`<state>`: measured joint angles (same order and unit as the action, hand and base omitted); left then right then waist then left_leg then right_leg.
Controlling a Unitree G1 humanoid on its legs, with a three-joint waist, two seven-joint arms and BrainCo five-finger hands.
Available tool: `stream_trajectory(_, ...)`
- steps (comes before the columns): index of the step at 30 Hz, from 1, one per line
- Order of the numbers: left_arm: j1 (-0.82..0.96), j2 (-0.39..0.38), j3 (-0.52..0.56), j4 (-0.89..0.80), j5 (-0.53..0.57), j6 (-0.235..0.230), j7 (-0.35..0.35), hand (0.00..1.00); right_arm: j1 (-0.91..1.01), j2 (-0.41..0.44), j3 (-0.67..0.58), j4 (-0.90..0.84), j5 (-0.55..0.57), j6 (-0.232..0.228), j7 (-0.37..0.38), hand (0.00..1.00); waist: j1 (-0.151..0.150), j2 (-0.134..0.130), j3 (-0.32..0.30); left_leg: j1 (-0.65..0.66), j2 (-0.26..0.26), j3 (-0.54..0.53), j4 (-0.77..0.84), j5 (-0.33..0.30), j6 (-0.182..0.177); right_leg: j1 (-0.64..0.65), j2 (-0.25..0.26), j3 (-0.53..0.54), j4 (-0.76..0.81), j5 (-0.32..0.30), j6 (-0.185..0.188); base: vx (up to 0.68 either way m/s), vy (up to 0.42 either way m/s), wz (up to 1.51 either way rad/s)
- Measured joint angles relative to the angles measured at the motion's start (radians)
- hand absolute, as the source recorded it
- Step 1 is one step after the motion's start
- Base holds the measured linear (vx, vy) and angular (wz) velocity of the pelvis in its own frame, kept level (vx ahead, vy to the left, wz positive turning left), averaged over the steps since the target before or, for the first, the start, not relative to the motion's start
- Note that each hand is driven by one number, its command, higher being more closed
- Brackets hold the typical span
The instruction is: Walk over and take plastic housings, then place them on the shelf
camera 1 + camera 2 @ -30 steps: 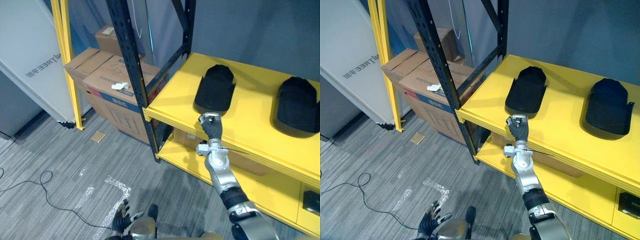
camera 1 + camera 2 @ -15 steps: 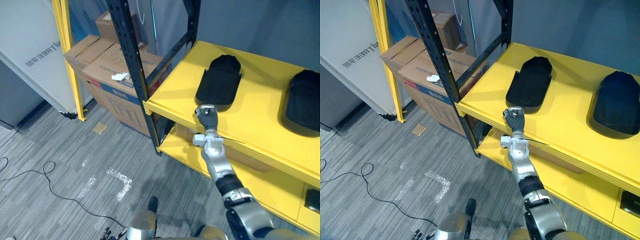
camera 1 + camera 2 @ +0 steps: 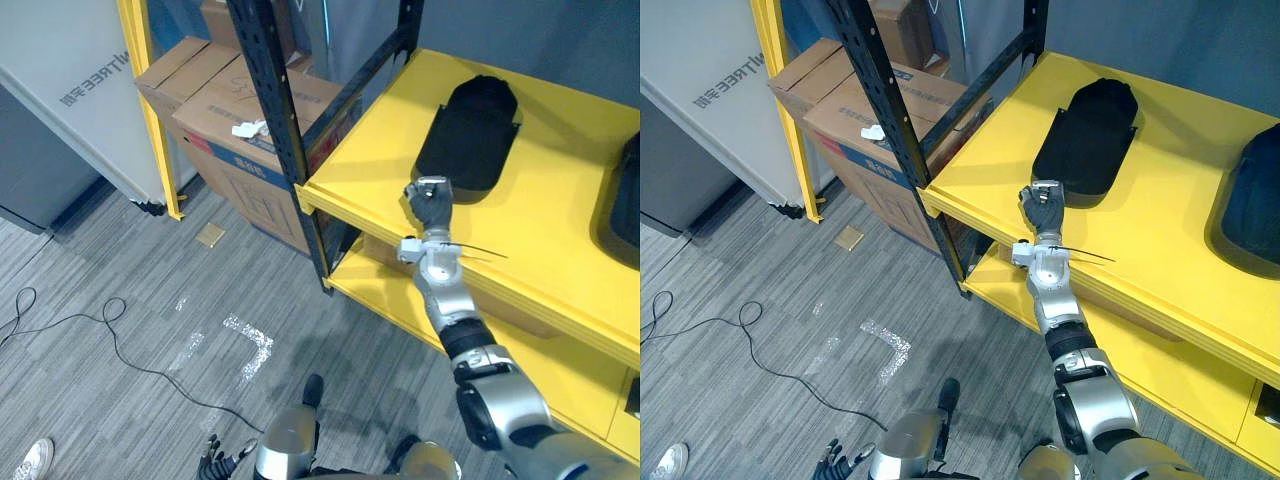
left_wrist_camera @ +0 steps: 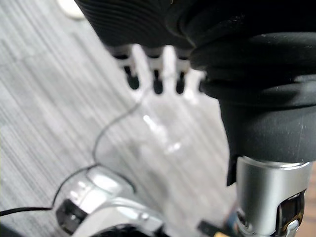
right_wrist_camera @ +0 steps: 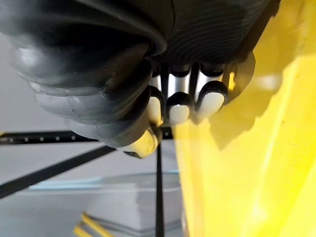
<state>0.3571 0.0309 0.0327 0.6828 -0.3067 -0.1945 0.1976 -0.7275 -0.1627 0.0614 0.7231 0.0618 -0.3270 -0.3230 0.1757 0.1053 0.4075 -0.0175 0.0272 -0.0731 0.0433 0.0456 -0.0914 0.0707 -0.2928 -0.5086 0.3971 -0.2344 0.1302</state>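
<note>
Yellow shelf (image 3: 380, 150) on black uprights fills the right and far side. Brown cardboard boxes (image 3: 230, 110) sit to its left on the grey floor (image 3: 120, 250).

Task's thing: two black plastic housings lie flat on the shelf's upper level. The left housing (image 3: 470, 135) lies lengthwise, near to far. The second housing (image 3: 1255, 195) is well apart from it to the right, cut off by the frame edge. I judge both as placed.

Right hand (image 3: 430, 198) is over the near edge of the shelf, just beside the near end of the left housing but not touching it. In its wrist view the fingers (image 5: 180, 98) are curled in and hold nothing.

Left hand (image 4: 156, 74) hangs low over the floor, fingers straight and relaxed, empty.

Handling judgement: a housing looks like a thin moulded shell, so light and stiff, with a smooth domed back that could slip in a pinch. I would take it across the narrow width, fingers on one side wall and thumb on the other, near the middle. Squeeze gently, since a hollow shell may flex.
</note>
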Motion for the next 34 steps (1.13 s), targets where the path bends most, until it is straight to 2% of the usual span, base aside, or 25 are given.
stream_trajectory(6, -0.001, 0.0, 0.0, 0.007, 0.001, 0.0, -0.003, 0.0, -0.003, 0.003, 0.002, 0.007, -0.026, -0.005, -0.065, 1.0, 0.004, 0.0, 0.0, -0.001, 0.0, 0.003, -0.001, 0.0, 0.0, -0.002, -0.001, 0.001, -0.001, 0.0, 0.0, 0.0, 0.0, 0.0)
stream_trajectory(11, -0.007, 0.0, 0.0, 0.043, 0.016, -0.007, -0.005, 0.0, -0.001, 0.027, 0.004, -0.004, -0.027, -0.029, -0.115, 1.0, 0.003, 0.0, 0.0, 0.005, 0.011, 0.028, -0.015, 0.0, 0.0, -0.014, 0.012, 0.023, -0.016, 0.007, 0.002, 0.01, -0.008, -0.12)
stream_trajectory(13, -0.008, 0.0, 0.005, 0.08, 0.042, -0.012, -0.004, 0.0, 0.034, 0.056, 0.014, -0.066, -0.026, -0.059, -0.134, 1.0, 0.003, -0.002, -0.001, 0.023, 0.027, 0.051, -0.036, 0.0, 0.0, -0.012, 0.034, 0.047, -0.046, 0.021, 0.0, 0.05, -0.022, -0.37)
stream_trajectory(15, -0.015, -0.001, 0.011, 0.107, 0.05, -0.015, -0.005, 0.0, 0.145, 0.084, 0.036, -0.244, -0.024, -0.093, -0.152, 1.0, -0.01, -0.009, -0.004, 0.046, 0.039, 0.079, -0.058, 0.0, 0.0, 0.001, 0.053, 0.066, -0.085, 0.036, 0.002, 0.08, -0.016, -0.31)
stream_trajectory(16, -0.016, -0.002, 0.017, 0.113, 0.051, -0.015, -0.005, 0.0, 0.18, 0.091, 0.041, -0.288, -0.023, -0.099, -0.156, 1.0, -0.013, -0.016, -0.008, 0.053, 0.042, 0.088, -0.067, 0.0, 0.0, 0.002, 0.059, 0.073, -0.096, 0.04, 0.002, 0.09, -0.01, -0.3)
stream_trajectory(18, -0.015, -0.003, 0.047, 0.129, 0.052, -0.011, -0.004, 0.0, 0.312, 0.117, 0.056, -0.423, -0.016, -0.107, -0.159, 1.0, -0.031, -0.048, -0.033, 0.06, 0.053, 0.128, -0.079, -0.001, 0.0, 0.0, 0.076, 0.098, -0.133, 0.054, 0.001, 0.12, -0.009, -0.44)
stream_trajectory(19, -0.014, -0.003, 0.071, 0.132, 0.052, 0.003, -0.005, 0.0, 0.413, 0.12, 0.064, -0.511, -0.016, -0.108, -0.157, 1.0, -0.044, -0.073, -0.049, 0.076, 0.06, 0.161, -0.089, -0.005, -0.007, 0.002, 0.088, 0.123, -0.158, 0.064, 0.001, 0.14, -0.015, -0.66)
stream_trajectory(21, -0.016, 0.01, 0.107, 0.151, 0.065, 0.038, -0.006, 0.0, 0.589, 0.118, 0.051, -0.665, -0.08, -0.082, -0.2, 1.0, -0.088, -0.127, -0.084, 0.105, 0.07, 0.234, -0.092, -0.01, -0.013, 0.012, 0.109, 0.182, -0.211, 0.096, -0.001, 0.16, -0.011, -0.85)
stream_trajectory(22, -0.018, 0.015, 0.116, 0.16, 0.073, 0.047, -0.005, 0.0, 0.629, 0.118, 0.033, -0.708, -0.11, -0.068, -0.22, 1.0, -0.103, -0.138, -0.09, 0.114, 0.071, 0.254, -0.091, -0.011, -0.013, 0.02, 0.112, 0.196, -0.227, 0.106, -0.003, 0.12, 0.012, -0.86)
stream_trajectory(23, -0.019, 0.022, 0.123, 0.171, 0.073, 0.062, -0.002, 0.0, 0.708, 0.119, -0.021, -0.78, -0.16, -0.05, -0.265, 0.0, -0.126, -0.15, -0.109, 0.134, 0.074, 0.291, -0.09, -0.021, -0.016, 0.033, 0.121, 0.228, -0.26, 0.124, 0.0, 0.08, 0.018, -0.7)
stream_trajectory(25, -0.025, 0.031, 0.125, 0.21, 0.081, 0.066, -0.002, 0.0, 0.812, 0.117, -0.136, -0.833, -0.209, -0.04, -0.341, 0.0, -0.155, -0.148, -0.157, 0.165, 0.084, 0.354, -0.097, -0.045, -0.022, 0.034, 0.137, 0.283, -0.293, 0.142, 0.002, 0.1, 0.041, -0.9)
stream_trajectory(26, -0.033, 0.035, 0.123, 0.231, 0.08, 0.067, -0.002, 0.0, 0.865, 0.118, -0.211, -0.829, -0.229, -0.019, -0.394, 0.0, -0.178, -0.146, -0.185, 0.18, 0.085, 0.388, -0.107, -0.05, -0.025, 0.033, 0.142, 0.313, -0.309, 0.153, 0.004, 0.09, 0.055, -0.82)
stream_trajectory(28, -0.066, 0.037, 0.121, 0.244, 0.081, 0.073, -0.002, 0.0, 0.923, 0.116, -0.321, -0.785, -0.231, -0.003, -0.468, 0.0, -0.202, -0.137, -0.203, 0.2, 0.089, 0.428, -0.108, -0.063, -0.028, 0.03, 0.152, 0.354, -0.327, 0.169, 0.005, 0.03, 0.041, -0.72)
stream_trajectory(30, -0.097, 0.039, 0.119, 0.245, 0.085, 0.075, -0.002, 0.0, 0.958, 0.116, -0.401, -0.649, -0.161, 0.026, -0.5, 0.0, -0.236, -0.13, -0.223, 0.212, 0.092, 0.475, -0.117, -0.064, -0.029, 0.016, 0.162, 0.399, -0.343, 0.19, 0.002, -0.05, 0.019, -0.7)
stream_trajectory(31, -0.114, 0.039, 0.115, 0.246, 0.085, 0.075, -0.003, 0.0, 0.969, 0.119, -0.424, -0.574, -0.116, 0.026, -0.507, 0.0, -0.248, -0.127, -0.225, 0.216, 0.093, 0.493, -0.12, -0.064, -0.029, 0.015, 0.165, 0.408, -0.352, 0.199, 0.004, -0.07, 0.006, -0.52)
stream_trajectory(34, -0.156, 0.038, 0.102, 0.249, 0.067, 0.074, -0.004, 0.0, 1.007, 0.145, -0.481, -0.373, -0.015, 0.021, -0.507, 0.0, -0.254, -0.113, -0.232, 0.229, 0.098, 0.524, -0.121, -0.069, -0.032, 0.003, 0.174, 0.442, -0.358, 0.214, 0.0, -0.09, -0.001, -0.39)
